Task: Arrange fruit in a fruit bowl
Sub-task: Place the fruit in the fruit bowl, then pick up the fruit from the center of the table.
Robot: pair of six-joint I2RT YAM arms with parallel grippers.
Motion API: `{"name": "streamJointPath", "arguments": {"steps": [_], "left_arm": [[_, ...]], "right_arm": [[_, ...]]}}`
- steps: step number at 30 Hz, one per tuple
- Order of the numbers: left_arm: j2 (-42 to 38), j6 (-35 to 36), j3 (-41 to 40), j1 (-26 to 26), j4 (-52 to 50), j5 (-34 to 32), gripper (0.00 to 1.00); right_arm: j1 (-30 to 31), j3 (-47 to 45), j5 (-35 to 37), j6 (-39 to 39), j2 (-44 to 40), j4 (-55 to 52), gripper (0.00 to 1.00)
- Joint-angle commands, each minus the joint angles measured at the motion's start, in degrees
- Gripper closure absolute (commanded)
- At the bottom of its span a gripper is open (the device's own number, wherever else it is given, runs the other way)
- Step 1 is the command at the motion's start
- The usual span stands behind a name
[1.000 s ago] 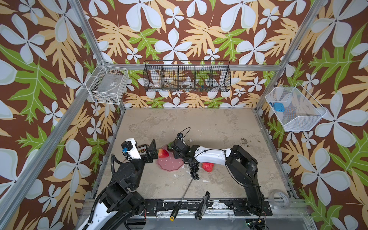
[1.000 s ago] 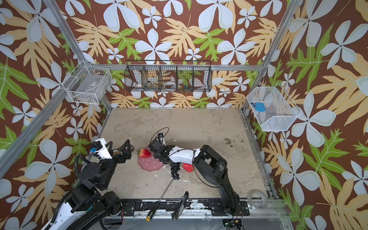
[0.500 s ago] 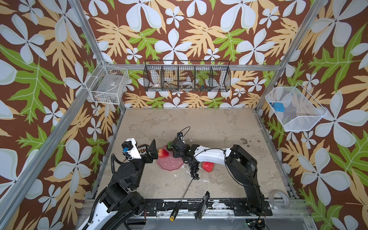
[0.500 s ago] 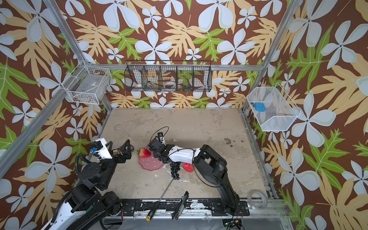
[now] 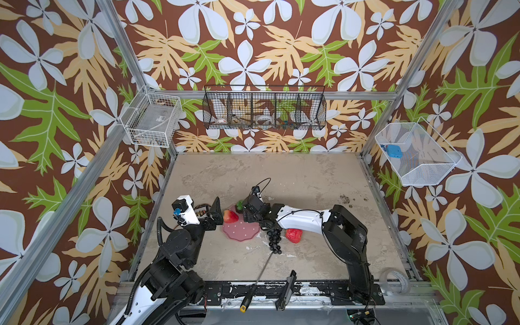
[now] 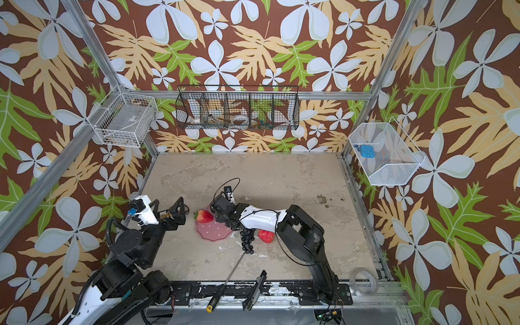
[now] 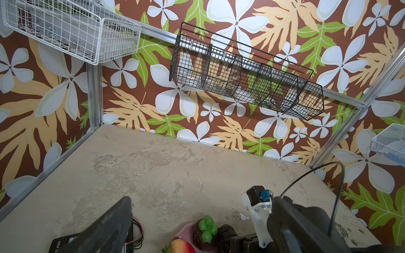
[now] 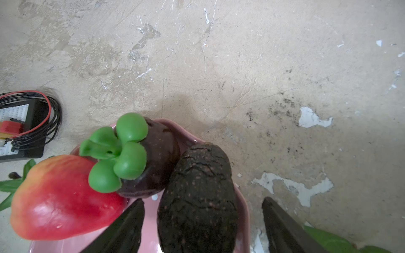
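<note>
Avocado (image 8: 198, 197): dark bumpy toy avocado lies in the pink dotted bowl (image 5: 239, 232), between the right claw (image 8: 202, 223) fingers, apparently just set down.
Right claw: spread wide, gripping nothing.
Left claw (image 5: 215, 209): fully open, empty.
Grape bunch (image 5: 273, 239): on the near side of the right claw, on the worktop.

The avocado (image 8: 198, 197) looks matt, rough and cracked, the apple (image 8: 59, 199) smooth and glossy beside the shiny-skinned mangosteen (image 8: 157, 157), the pink bowl (image 8: 241, 210) glazed and smooth, the table (image 8: 241, 65) worn, scuffed and matt.
</note>
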Motion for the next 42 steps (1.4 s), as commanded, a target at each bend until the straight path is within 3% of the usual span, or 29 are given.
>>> {"name": "streamJointPath", "arguments": {"steps": [1, 7, 10, 14, 20, 29, 34, 42], "left_arm": [[0.12, 0.08, -0.01, 0.1, 1.77, -0.62, 0.0], [0.82, -0.04, 0.09, 0.1, 1.59, -0.61, 0.0], [2.63, -4.12, 1.48, 0.1, -0.91, 0.17, 0.0], [7.69, -4.61, 2.84, 0.1, -1.45, 8.76, 0.0], [11.8, -2.81, 3.62, 0.1, -2.31, 10.33, 0.0], [17.03, -2.36, 3.63, 0.1, -1.37, 20.54, 0.0], [19.74, -8.0, 2.23, 0.1, -1.4, 27.07, 0.0], [18.88, -14.46, -3.36, 0.1, 0.85, 27.15, 0.0]], "right_arm": [[0.09, -0.48, -0.28, -0.19, -0.88, -0.2, 0.13], [0.5, -2.12, -2.23, -0.77, -4.94, -0.62, 0.12], [1.82, -4.6, -2.8, -2.14, -9.99, -0.69, 0.12], [2.94, -7.96, -2.41, -4.16, -17.36, -2.21, 0.14], [2.8, -14.46, 0.77, -8.33, -28.38, -5.67, 0.15], [0.24, -27.6, 0.01, -6.78, -41.36, -11.06, 0.16], [-5.25, -36.45, -7.8, -8.01, -48.54, -7.74, 0.16], [-16.24, -43.71, -22.65, -11.53, -53.8, -4.49, 0.15]]}}
